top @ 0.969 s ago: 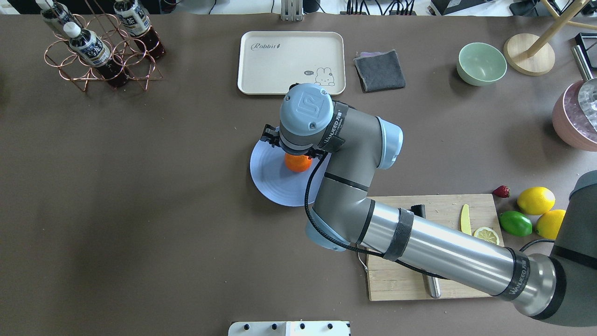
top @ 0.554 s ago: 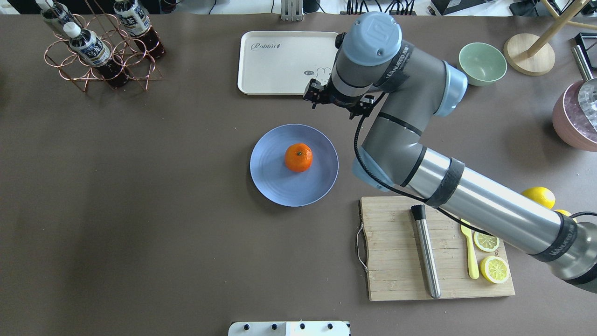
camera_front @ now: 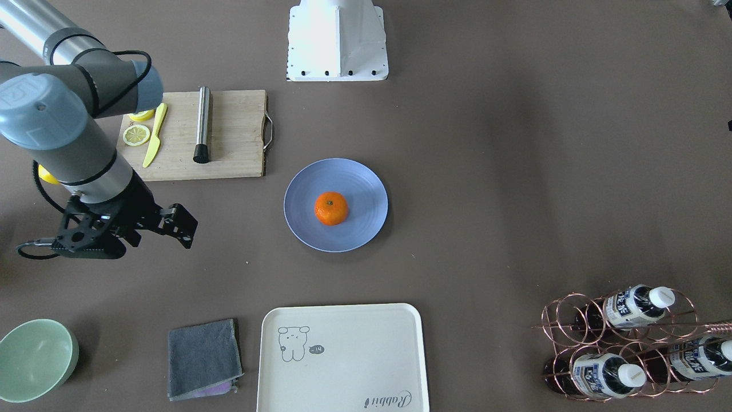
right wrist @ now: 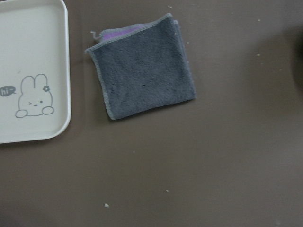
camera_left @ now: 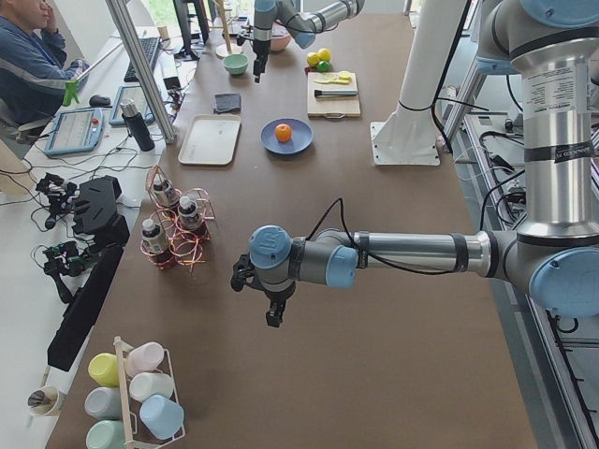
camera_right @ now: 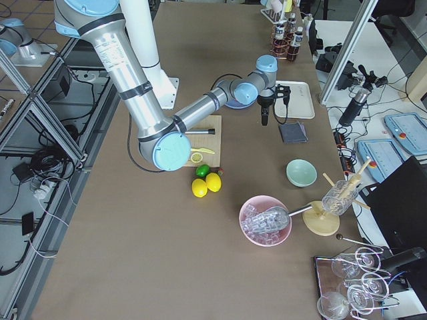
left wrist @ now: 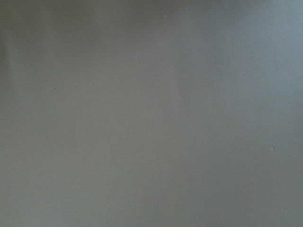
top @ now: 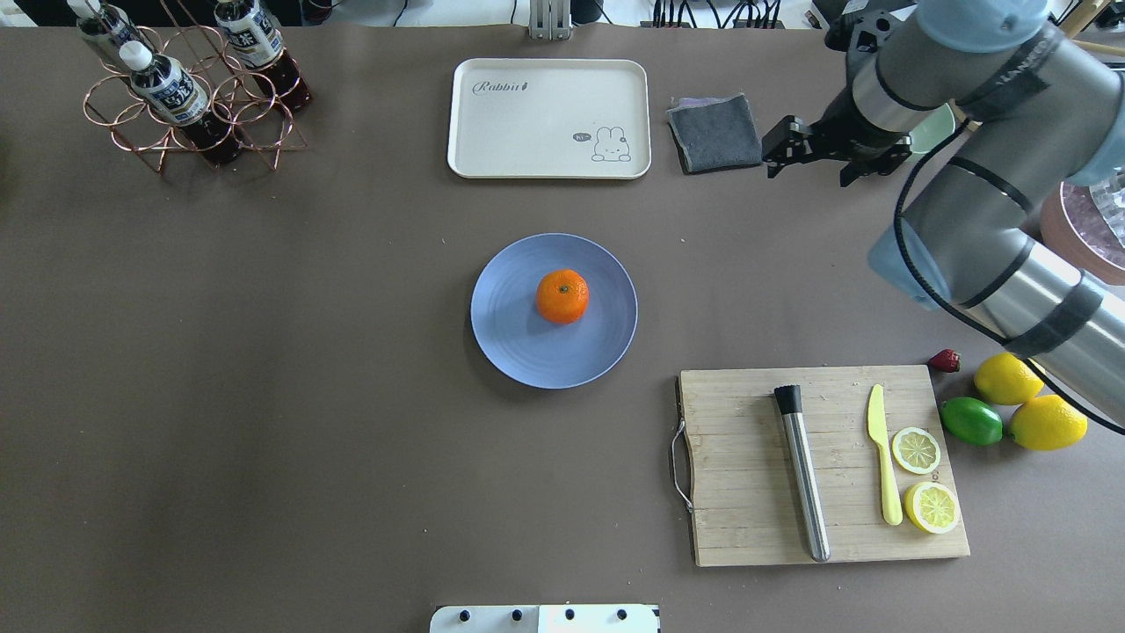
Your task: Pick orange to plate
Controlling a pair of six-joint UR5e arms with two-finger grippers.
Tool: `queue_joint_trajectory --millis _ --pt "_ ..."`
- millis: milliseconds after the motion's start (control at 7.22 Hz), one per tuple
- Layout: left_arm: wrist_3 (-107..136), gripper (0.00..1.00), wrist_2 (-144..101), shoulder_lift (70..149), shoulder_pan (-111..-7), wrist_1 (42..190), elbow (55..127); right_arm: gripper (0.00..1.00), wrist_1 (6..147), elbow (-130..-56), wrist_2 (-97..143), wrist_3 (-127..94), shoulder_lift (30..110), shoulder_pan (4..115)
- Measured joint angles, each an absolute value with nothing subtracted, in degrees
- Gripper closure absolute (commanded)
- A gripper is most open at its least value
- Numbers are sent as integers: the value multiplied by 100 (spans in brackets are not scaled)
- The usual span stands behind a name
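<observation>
The orange (top: pixel 562 296) rests alone near the middle of the light-blue plate (top: pixel 518 343), with nothing touching it; both show again in the front view as the orange (camera_front: pixel 331 208) on the plate (camera_front: pixel 360 183). My right gripper (top: pixel 824 158) hangs far to the back right, beside the grey cloth, open and empty; in the front view the right gripper (camera_front: pixel 128 237) stands well apart from the plate. My left gripper (camera_left: pixel 272 316) hovers over bare table far from the plate; it shows only in the left side view, open and empty.
A cream tray (top: pixel 549 119) and a grey cloth (top: pixel 714 132) lie behind the plate. A mint bowl (camera_front: pixel 34 357) sits beyond the right gripper. A cutting board (top: pixel 747 475) holds a metal muddler, knife and lemon slices; lemons and a lime (top: pixel 971 420) lie beside it. A bottle rack (top: pixel 185 88) stands back left.
The right gripper was down over the orange on the plate, then let it go, rose and swung away to the back right. The orange stays on the plate.
</observation>
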State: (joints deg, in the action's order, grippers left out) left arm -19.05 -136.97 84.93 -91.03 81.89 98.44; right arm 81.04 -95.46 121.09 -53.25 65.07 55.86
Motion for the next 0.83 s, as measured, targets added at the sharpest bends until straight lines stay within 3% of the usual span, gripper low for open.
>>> queue_joint_trajectory --millis 831 --pt "-2442 2 -13393 8501 -9438 7725 9976 0 8080 -9823 13045 -686 9436 8458"
